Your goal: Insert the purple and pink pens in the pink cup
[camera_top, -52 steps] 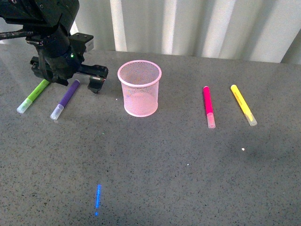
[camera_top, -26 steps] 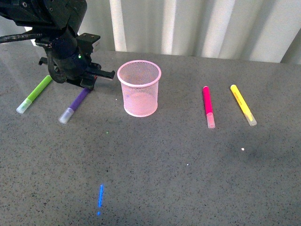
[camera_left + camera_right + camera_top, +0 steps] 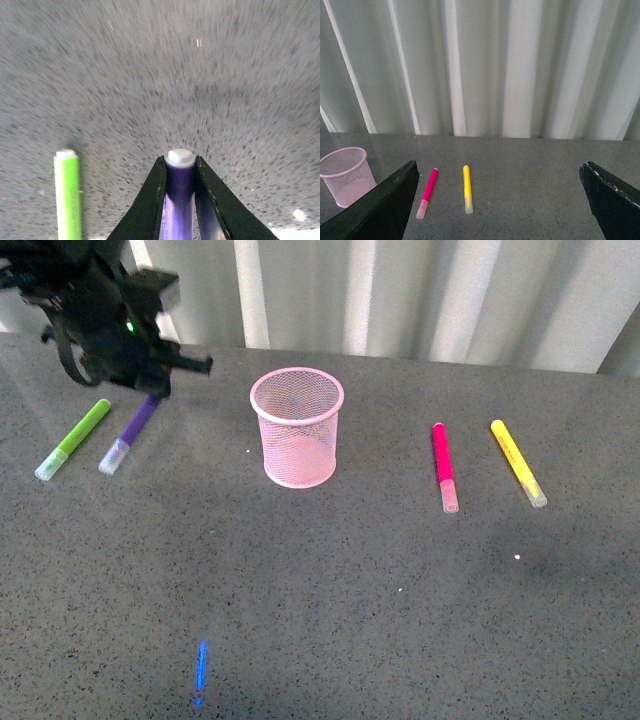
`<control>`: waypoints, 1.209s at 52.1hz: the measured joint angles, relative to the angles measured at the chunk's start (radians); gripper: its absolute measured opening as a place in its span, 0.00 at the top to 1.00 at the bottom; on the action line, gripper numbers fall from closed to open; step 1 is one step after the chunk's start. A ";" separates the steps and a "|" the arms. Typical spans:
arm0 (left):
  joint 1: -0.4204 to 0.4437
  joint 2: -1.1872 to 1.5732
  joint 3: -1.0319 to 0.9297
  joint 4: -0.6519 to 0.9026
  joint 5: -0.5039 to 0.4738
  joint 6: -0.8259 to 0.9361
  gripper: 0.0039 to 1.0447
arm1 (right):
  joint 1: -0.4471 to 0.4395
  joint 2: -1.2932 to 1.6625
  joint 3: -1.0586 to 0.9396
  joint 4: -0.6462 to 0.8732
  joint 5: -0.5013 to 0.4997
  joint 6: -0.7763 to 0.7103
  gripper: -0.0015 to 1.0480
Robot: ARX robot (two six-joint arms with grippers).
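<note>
Purple pen [image 3: 179,197] between left jaws, seemingly airborne

The table [image 3: 400,570] is viewed from above in the front view, looking forward and down toward the ribbed wall [image 3: 450,290]. The left wrist view is taken very close to the tabletop; the purple pen [image 3: 180,197] and green marker [image 3: 68,195] are shared with the front view. The right wrist view is set farther off, facing the wall; the pink cup [image 3: 342,177], pink pen [image 3: 428,192] and yellow marker [image 3: 467,190] are shared too.
</note>
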 joint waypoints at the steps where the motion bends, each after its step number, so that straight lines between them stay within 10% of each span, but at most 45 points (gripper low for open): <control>1: 0.003 -0.023 -0.006 0.014 0.017 -0.008 0.88 | 0.000 0.000 0.000 0.000 0.000 0.000 0.07; 33: -0.233 -0.435 -0.537 0.948 0.089 -0.365 0.88 | 0.000 0.000 0.000 0.000 0.000 0.000 0.07; 63: -0.275 -0.242 -0.553 1.232 -0.003 -0.511 0.88 | 0.000 0.000 0.000 0.000 0.000 0.000 0.07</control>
